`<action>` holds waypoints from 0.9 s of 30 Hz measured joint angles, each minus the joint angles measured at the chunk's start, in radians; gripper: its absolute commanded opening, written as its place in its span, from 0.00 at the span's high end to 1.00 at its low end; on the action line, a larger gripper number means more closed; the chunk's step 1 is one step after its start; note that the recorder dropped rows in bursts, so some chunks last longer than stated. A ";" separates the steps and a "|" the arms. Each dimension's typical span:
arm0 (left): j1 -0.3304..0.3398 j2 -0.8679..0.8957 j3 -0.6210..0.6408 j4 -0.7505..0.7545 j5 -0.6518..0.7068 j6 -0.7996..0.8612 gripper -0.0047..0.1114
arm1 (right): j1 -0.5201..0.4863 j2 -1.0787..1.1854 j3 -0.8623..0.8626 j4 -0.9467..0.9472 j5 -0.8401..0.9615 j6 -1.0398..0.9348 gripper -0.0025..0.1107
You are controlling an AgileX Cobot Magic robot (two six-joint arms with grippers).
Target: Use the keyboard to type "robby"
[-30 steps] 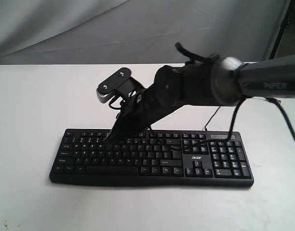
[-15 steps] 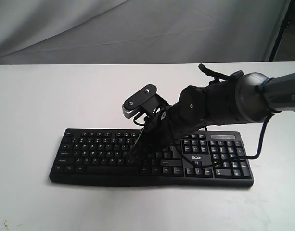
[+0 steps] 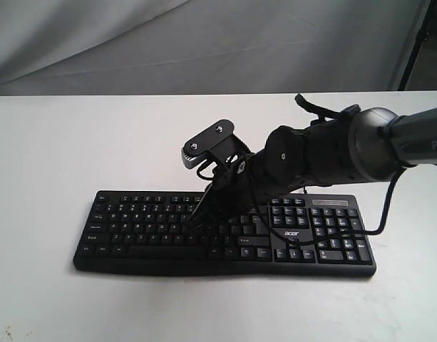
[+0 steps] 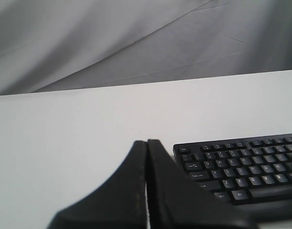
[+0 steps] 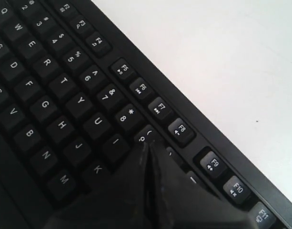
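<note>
The right gripper (image 3: 198, 216) has its two fingers pressed together into one narrow point with nothing between them. In the exterior view its arm reaches in from the right and slants down across the keyboard (image 3: 132, 229). The tip sits down among the letter keys in the middle of the main block. This view does not show whether a key is pushed in. The keyboard lies flat on the white table (image 3: 61, 142), long side across the picture. Its number pad (image 3: 336, 234) is on the right, clear of the tip.

In the left wrist view the left gripper (image 4: 146, 143) is also drawn tight, finger against finger, and it holds nothing. It hangs over bare table (image 4: 65, 124). The keyboard (image 4: 241, 164) lies off to one side of it, and its Esc corner is the nearest part. A strip of table shows between that corner and the fingers.

In the right wrist view the right gripper (image 5: 146, 145) points down onto the keyboard (image 5: 50, 95) from close above. Its joined tips lie just beside the I key (image 5: 115, 142) and under the 9 key (image 5: 145, 135). They hide the key below them, and contact cannot be made out.
</note>
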 measured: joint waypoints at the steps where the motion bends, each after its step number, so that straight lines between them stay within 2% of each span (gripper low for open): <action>1: 0.000 0.000 0.000 0.000 0.000 0.000 0.96 | 0.002 0.000 0.000 0.000 0.000 0.000 0.98; 27: 0.000 0.000 0.000 0.000 0.000 0.000 0.96 | 0.006 0.051 0.000 0.008 0.000 -0.002 0.98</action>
